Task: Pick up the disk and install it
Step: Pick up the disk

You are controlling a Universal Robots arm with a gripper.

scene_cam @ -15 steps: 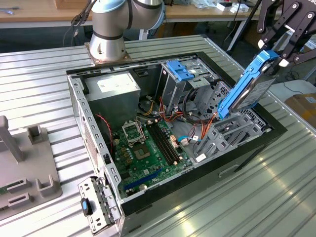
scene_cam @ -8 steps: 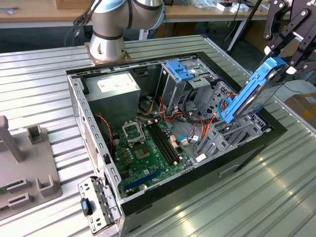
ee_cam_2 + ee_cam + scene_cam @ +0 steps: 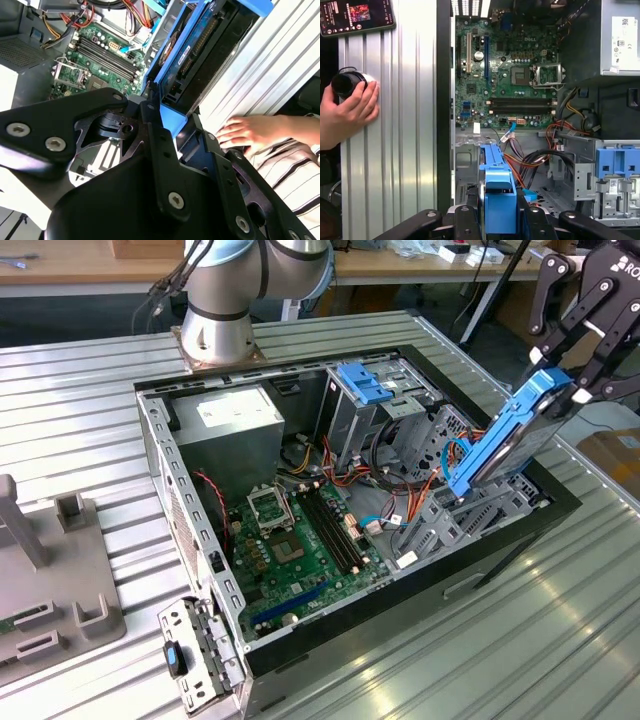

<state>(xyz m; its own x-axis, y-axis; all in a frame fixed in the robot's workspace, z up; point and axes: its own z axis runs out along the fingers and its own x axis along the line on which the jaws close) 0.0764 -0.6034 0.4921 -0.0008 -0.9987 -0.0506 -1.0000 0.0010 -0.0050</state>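
While the gripper (image 3: 566, 380) pinches the top of the disk (image 3: 500, 445), the disk leans over the open case (image 3: 160, 455); a hand (image 3: 347, 112) rests on the table (image 3: 405, 125) beside it

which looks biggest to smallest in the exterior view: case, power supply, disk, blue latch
1. case, plainly the largest
2. power supply
3. disk, tilted and seen partly edge-on, so it is close to the power supply and their order is unsure
4. blue latch, the smallest
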